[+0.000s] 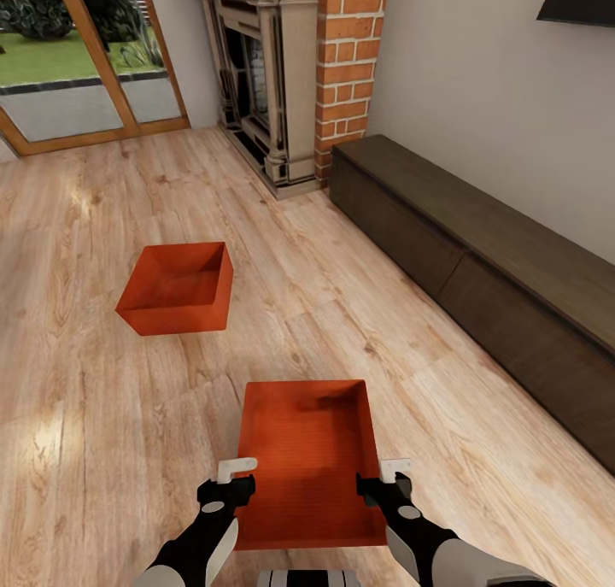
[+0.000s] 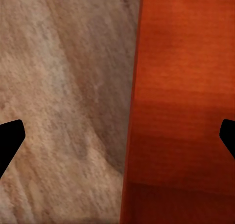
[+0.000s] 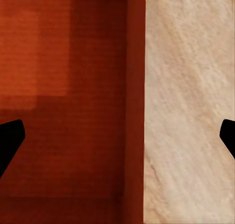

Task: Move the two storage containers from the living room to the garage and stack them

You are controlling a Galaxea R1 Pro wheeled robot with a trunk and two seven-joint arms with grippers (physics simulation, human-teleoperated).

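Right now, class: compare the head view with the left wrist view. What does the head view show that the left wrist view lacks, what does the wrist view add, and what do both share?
Head view alone: the far box on the floor, the fireplace, the brick column, the dark cabinet, the glazed doors, and the right hand at the near box's right wall.

Left wrist view alone: a close look down the left wall, with the left hand open and one fingertip on each side of it.

Both: the near box, the wood floor, and the left hand.
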